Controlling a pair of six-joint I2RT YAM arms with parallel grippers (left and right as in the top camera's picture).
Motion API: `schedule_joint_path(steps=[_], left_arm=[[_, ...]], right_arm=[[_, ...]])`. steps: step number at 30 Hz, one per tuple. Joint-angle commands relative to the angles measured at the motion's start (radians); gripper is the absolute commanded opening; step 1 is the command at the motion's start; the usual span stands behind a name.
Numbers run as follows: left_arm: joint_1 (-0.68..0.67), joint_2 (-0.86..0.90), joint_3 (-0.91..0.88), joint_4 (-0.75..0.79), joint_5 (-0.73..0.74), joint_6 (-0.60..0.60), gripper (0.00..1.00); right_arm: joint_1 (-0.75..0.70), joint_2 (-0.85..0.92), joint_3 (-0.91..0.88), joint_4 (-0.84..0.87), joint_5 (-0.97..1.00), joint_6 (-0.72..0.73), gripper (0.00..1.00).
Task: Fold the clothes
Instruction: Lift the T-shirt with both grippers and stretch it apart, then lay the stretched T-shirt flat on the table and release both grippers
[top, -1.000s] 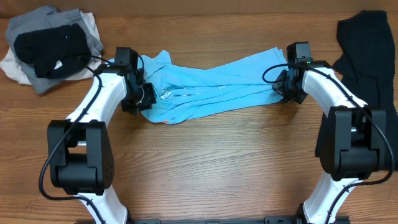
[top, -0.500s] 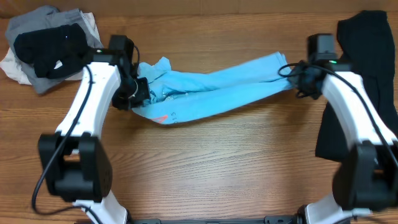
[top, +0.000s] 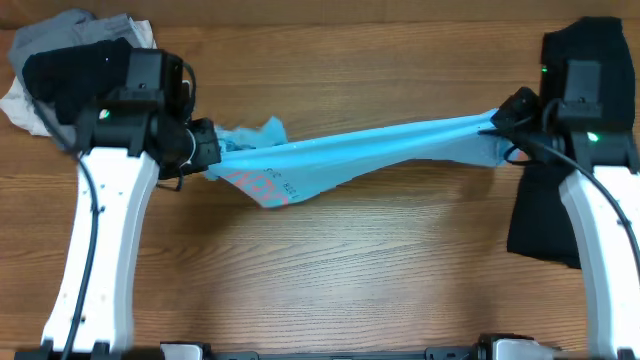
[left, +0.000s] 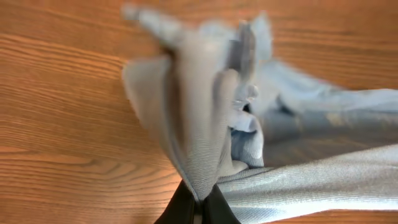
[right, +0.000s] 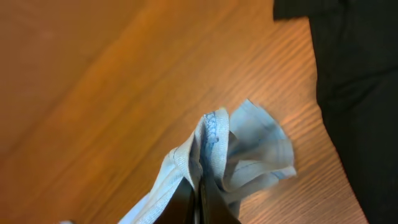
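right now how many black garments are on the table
2. One black piece lies on the grey-and-white pile at the far left corner; the other black garment lies along the right edge. More could be hidden in the pile.

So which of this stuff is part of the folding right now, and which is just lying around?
In hand: light blue T-shirt, stretched between left claw and right claw, both shut on it.
Lying about: black garment at right; heap of grey, black and white clothes, top left.
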Motion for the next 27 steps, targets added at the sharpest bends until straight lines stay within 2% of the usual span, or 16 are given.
schedule_joint_path(steps=[1,9,15,22,27], left_arm=[[0.004,-0.104,0.046,-0.001,-0.039,-0.021,0.04],[0.004,-0.292,0.220,-0.045,-0.036,-0.021,0.04],[0.004,-0.365,0.290,-0.072,-0.036,-0.020,0.04],[0.004,-0.354,0.296,-0.068,-0.154,-0.005,0.04],[0.005,-0.248,0.296,-0.003,-0.224,0.003,0.04]], right_arm=[[-0.004,-0.096,0.024,0.005,0.026,0.005,0.04],[-0.004,-0.254,0.024,0.007,0.018,0.005,0.04],[-0.004,-0.322,0.052,-0.009,-0.017,0.004,0.04],[-0.004,-0.325,0.116,0.011,-0.011,0.000,0.04],[-0.004,-0.300,0.117,0.079,0.030,0.001,0.04]])
